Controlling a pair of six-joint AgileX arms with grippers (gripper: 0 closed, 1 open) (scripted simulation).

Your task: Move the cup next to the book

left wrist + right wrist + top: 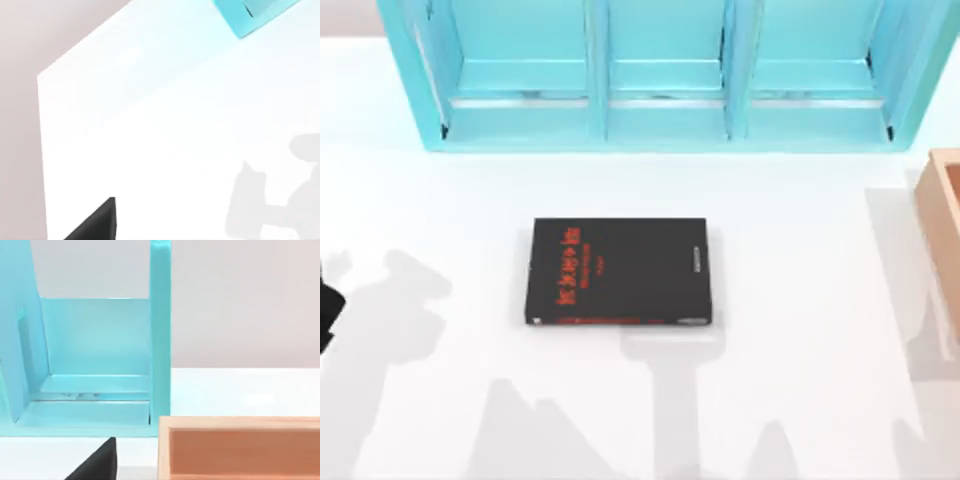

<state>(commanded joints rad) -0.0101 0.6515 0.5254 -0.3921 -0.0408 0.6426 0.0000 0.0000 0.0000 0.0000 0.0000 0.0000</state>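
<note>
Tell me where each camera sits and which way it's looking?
Top view: above the table, looking down at the black book, blue shelf and wooden box; a dark bit of the left arm shows at the left edge.
Left wrist view: on the left arm, facing bare table and a shelf corner; a dark finger shows.
Right wrist view: on the right arm, facing shelf and box; a dark finger shows.
Shared: the shelf appears in all three.

You have open white tabletop [800, 400] on every side of the flat black book with red lettering [619, 271]. The turquoise three-bay shelf unit [665, 75] walls the far edge; a tan wooden box [942, 215] blocks the right edge.
</note>
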